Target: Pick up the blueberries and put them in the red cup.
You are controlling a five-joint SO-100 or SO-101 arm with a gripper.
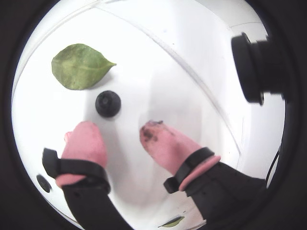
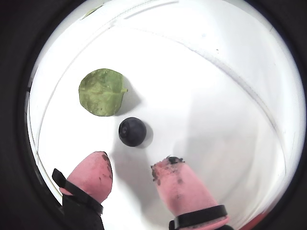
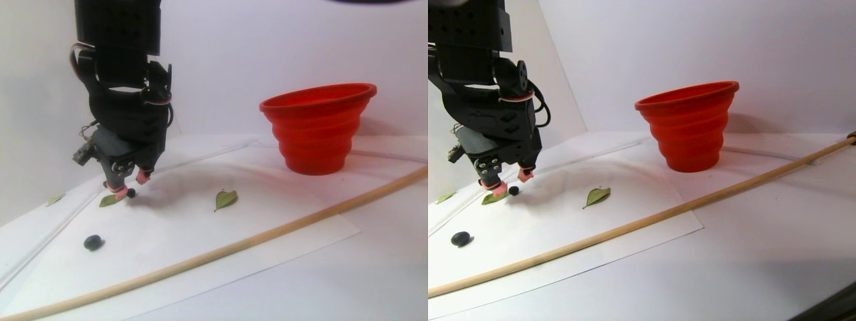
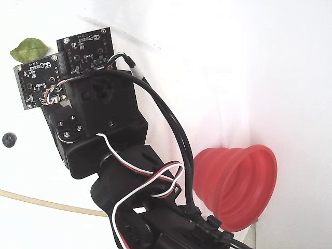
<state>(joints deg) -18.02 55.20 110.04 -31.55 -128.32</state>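
Note:
One of the blueberries lies on white paper just ahead of my gripper, which is open with nothing between its pink, stained fingertips. In the stereo pair view the gripper hangs low over this berry, at the left. Another blueberry sits apart, nearer the paper's front left edge. The red cup stands upright at the back right, well away from the gripper.
A green leaf lies close beyond the near berry. In the stereo pair view a second leaf rests mid-paper. A long wooden stick crosses the front of the paper diagonally. A black camera juts in at right.

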